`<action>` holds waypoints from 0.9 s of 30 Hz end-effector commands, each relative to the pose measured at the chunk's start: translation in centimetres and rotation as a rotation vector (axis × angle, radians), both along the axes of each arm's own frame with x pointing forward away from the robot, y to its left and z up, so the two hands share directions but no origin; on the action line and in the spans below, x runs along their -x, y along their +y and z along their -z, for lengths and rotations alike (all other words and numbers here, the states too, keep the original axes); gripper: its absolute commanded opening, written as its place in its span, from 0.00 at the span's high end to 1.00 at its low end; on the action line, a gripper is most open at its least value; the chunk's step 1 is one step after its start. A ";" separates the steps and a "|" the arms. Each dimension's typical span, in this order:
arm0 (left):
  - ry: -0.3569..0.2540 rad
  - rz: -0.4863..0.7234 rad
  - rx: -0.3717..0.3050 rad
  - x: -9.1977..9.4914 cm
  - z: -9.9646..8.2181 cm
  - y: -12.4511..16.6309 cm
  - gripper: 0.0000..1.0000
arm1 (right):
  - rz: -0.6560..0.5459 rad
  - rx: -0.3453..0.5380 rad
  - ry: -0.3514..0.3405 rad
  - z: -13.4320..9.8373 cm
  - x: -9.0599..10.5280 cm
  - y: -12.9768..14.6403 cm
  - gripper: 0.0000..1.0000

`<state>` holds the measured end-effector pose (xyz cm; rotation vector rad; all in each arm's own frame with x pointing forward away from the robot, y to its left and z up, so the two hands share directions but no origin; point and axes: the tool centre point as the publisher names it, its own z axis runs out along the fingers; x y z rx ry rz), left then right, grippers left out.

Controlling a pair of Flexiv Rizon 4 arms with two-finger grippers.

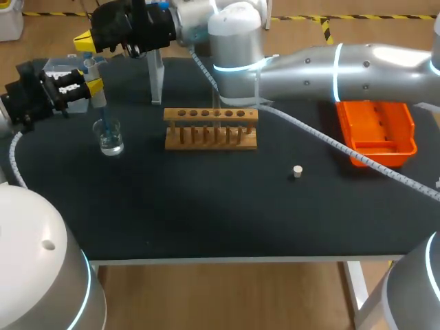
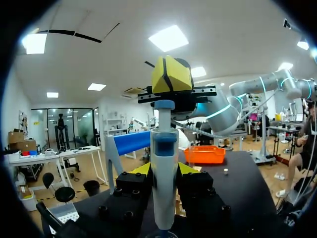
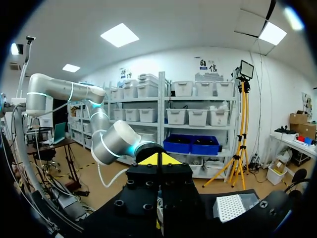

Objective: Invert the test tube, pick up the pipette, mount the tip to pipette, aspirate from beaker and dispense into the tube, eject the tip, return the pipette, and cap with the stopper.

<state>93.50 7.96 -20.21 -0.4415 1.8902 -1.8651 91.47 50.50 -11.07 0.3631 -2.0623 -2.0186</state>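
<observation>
Left jaws grip the upright pipette (image 2: 164, 163), its tip in the beaker (image 1: 110, 139); right jaws closed just above it.

There is one wooden rack with holes (image 1: 210, 128), one small clear glass beaker (image 1: 110, 141), one white and blue plastic pipette (image 2: 164, 173), one tiny white round stopper (image 1: 297, 172), one orange plastic tray (image 1: 377, 130) and one black table (image 1: 206, 206).

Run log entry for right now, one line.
step: aspirate | left gripper: shut on pipette, tip in beaker | right gripper: shut, over pipette top | stopper: on table
</observation>
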 end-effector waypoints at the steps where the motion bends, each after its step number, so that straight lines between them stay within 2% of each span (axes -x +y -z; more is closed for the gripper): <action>1: -0.002 0.002 0.001 0.0 0.1 0.1 1.00 | -0.020 -0.001 0.002 0.4 -0.8 0.4 1.00; 27: -0.002 0.002 0.001 0.0 0.1 0.1 1.00 | -0.022 0.020 0.023 2.2 -0.9 0.7 1.00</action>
